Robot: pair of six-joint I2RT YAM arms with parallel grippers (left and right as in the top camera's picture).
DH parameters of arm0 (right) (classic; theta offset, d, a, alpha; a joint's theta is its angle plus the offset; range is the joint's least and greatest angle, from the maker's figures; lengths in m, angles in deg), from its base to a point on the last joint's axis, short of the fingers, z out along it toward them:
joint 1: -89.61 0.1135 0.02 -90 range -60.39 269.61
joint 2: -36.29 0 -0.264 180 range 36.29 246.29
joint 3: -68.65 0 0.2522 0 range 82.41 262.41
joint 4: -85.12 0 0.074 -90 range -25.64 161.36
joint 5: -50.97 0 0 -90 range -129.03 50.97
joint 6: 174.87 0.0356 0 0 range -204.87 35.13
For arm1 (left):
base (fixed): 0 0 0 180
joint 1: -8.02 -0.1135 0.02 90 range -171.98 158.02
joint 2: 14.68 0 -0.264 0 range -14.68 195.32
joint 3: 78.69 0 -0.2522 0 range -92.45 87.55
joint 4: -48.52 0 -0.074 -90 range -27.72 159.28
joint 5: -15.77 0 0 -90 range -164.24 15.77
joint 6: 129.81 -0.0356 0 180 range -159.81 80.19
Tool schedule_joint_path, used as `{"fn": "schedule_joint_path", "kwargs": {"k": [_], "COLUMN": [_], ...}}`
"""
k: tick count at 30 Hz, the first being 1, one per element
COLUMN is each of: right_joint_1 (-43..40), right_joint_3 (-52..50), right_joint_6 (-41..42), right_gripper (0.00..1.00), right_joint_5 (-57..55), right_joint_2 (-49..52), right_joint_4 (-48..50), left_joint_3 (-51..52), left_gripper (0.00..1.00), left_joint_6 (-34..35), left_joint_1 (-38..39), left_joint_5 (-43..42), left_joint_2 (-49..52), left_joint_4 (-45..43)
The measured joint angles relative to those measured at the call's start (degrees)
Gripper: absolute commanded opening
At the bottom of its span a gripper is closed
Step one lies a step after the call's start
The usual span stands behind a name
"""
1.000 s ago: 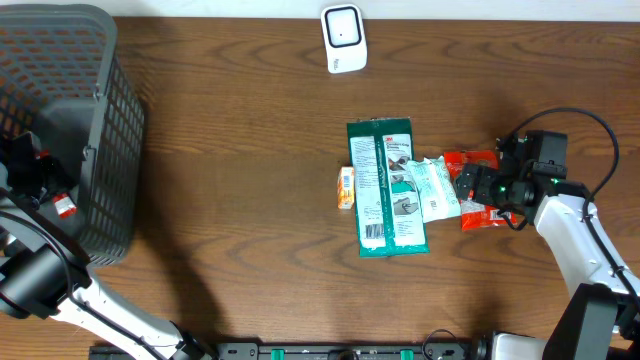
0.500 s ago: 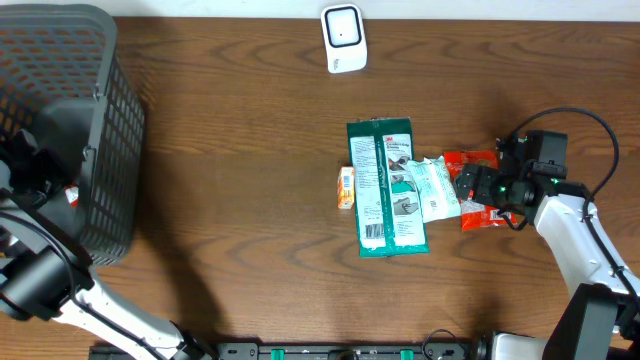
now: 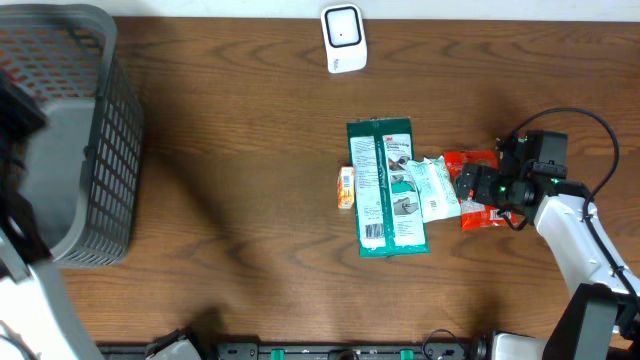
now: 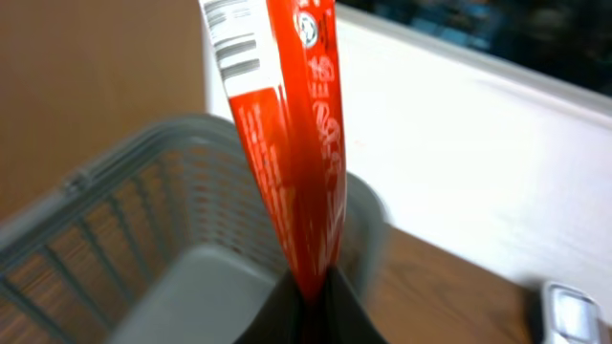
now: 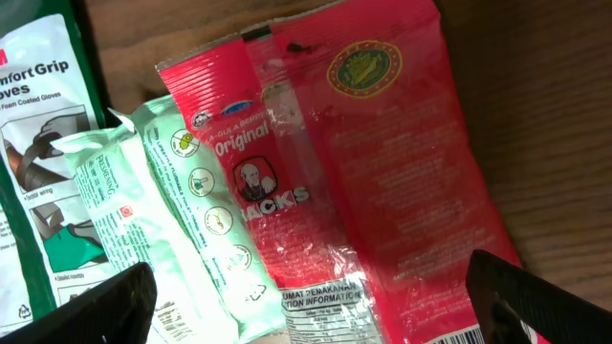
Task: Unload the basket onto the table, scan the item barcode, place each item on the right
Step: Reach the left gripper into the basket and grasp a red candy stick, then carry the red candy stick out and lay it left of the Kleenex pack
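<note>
Overhead, edges: your scanner [image 3: 343, 38] sits at the far edge, the basket [image 3: 60, 130] in the far-left corner, with bare table [image 3: 240, 200] between them.
Overhead, right: the right gripper [image 3: 468, 186] hangs over the packs [image 3: 387, 187].
Left wrist: your left gripper [image 4: 311, 298] is clamped on the red packet [image 4: 296, 143], which stands upright above the basket with its barcode [image 4: 234, 43] at the top.
Right wrist: the jaws are spread wide, straddling the red snack bag [image 5: 373, 172].

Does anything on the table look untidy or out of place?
Only mildly. The pale green packet lies askew on top of the green 3M gloves pack and partly under the red snack bag, so the three overlap. A small orange packet sits against the gloves pack's left edge.
</note>
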Motion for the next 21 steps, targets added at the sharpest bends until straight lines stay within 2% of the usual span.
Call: {"fn": "schedule_joint_path", "kwargs": {"k": [3, 5, 9, 13, 16, 21], "right_joint_1": [0.00, 0.00, 0.00, 0.00, 0.00, 0.00], "right_joint_3": [0.00, 0.00, 0.00, 0.00, 0.00, 0.00], "right_joint_6": [0.00, 0.00, 0.00, 0.00, 0.00, 0.00], "right_gripper": [0.99, 0.99, 0.99, 0.99, 0.99, 0.99], "right_joint_5": [0.04, 0.02, 0.00, 0.02, 0.02, 0.02], "right_joint_2": [0.00, 0.00, 0.00, 0.00, 0.00, 0.00], "right_joint_4": [-0.07, -0.04, -0.02, -0.02, -0.02, -0.02], "left_joint_3": [-0.09, -0.04, 2.82, 12.41, 19.37, 22.88], "left_gripper": [0.07, 0.07, 0.07, 0.07, 0.07, 0.08], "left_joint_6": [0.68, 1.70, 3.13, 4.92, 6.58, 10.40], "left_joint_1": [6.95, 14.69, 25.00, 37.20, 45.66, 56.43], "left_joint_5": [-0.11, -0.37, -0.48, -0.59, -0.59, -0.59], "left_joint_2": [-4.59, -5.99, -4.52, 1.33, 7.56, 20.96], "left_joint_4": [8.81, 15.89, 20.70, 19.32, 14.25, 6.78]}}
